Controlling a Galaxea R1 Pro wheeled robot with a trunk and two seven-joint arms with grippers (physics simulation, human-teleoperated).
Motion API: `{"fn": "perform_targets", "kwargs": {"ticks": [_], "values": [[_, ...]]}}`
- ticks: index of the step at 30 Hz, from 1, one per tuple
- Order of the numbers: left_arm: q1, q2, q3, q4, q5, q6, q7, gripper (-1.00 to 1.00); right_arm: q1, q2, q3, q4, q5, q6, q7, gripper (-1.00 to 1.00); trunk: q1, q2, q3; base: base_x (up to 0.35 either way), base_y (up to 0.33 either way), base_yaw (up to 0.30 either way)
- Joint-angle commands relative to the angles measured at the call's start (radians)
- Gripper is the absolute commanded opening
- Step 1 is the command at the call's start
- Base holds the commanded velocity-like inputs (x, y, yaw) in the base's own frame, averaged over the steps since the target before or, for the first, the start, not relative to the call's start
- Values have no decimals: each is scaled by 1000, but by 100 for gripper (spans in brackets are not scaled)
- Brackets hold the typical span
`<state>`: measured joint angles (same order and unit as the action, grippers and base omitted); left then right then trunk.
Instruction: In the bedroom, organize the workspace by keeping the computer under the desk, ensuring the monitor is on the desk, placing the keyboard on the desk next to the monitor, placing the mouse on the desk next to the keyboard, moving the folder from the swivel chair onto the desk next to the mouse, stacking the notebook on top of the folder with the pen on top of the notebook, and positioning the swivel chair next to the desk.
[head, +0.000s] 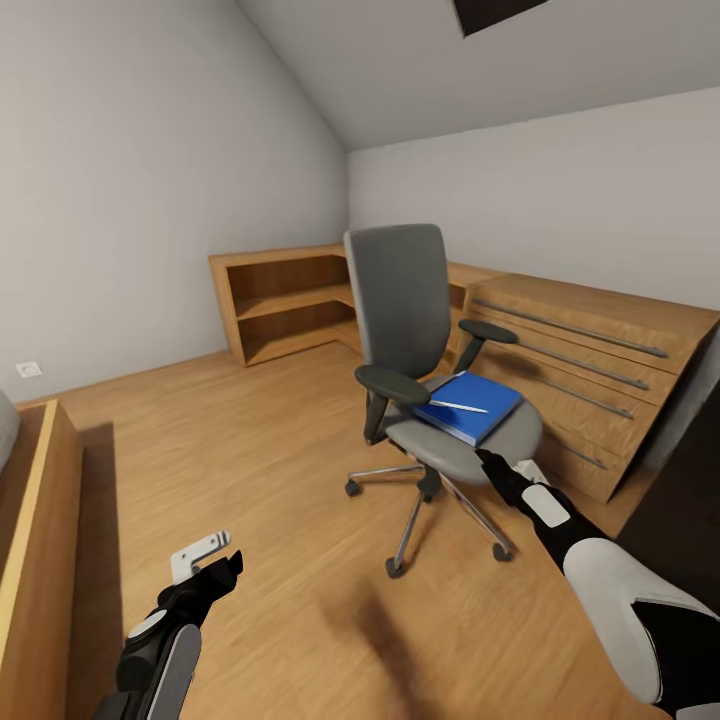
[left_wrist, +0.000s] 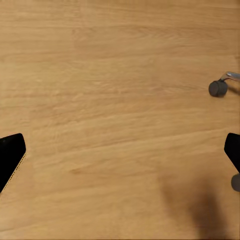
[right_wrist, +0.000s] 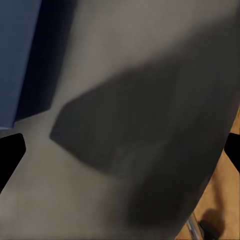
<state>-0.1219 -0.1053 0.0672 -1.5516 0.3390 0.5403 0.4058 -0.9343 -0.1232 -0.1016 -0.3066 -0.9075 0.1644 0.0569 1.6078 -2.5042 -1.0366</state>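
**Right arm closing on the folder on the chair seat**

The left gripper (head: 205, 560) hung low over bare floor (head: 250, 450), jaws apart and empty. Right of it stood the chair (head: 405, 330), with the folder (head: 470, 405) on the seat and the pen (head: 458, 406) lying on top. The right gripper (head: 492, 468) hovered at the seat's front edge, just beside the folder, jaws spread. The step looked like fetching the folder; next the gripper needed to reach its near edge and close, minding the loose pen.
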Motion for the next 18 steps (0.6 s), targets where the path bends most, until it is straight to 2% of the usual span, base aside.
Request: {"fn": "perform_targets", "kwargs": {"ticks": [1, 5, 11, 14, 18], "values": [[-1, -1, 0, -1, 10, 3, 7, 100, 0, 1, 6, 1, -8, 6, 4, 100, 1, 0, -1, 293, 188, 0], [-1, -2, 0, -1, 9, 3, 7, 100, 0, 1, 6, 0, -7, 6, 4, 100, 1, 0, -1, 217, 164, 0], [-1, -2, -2, -1, 9, 3, 7, 100, 0, 1, 6, 0, -7, 6, 4, 100, 1, 0, -1, 27, 22, 0], [-1, -2, -2, -1, 9, 3, 7, 100, 0, 1, 6, 0, -7, 6, 3, 100, 1, 0, -1, -129, 3, 0], [-1, -2, -1, -1, 9, 3, 7, 100, 0, 1, 6, 0, -7, 6, 4, 100, 1, 0, -1, -298, 0, 0]]}}
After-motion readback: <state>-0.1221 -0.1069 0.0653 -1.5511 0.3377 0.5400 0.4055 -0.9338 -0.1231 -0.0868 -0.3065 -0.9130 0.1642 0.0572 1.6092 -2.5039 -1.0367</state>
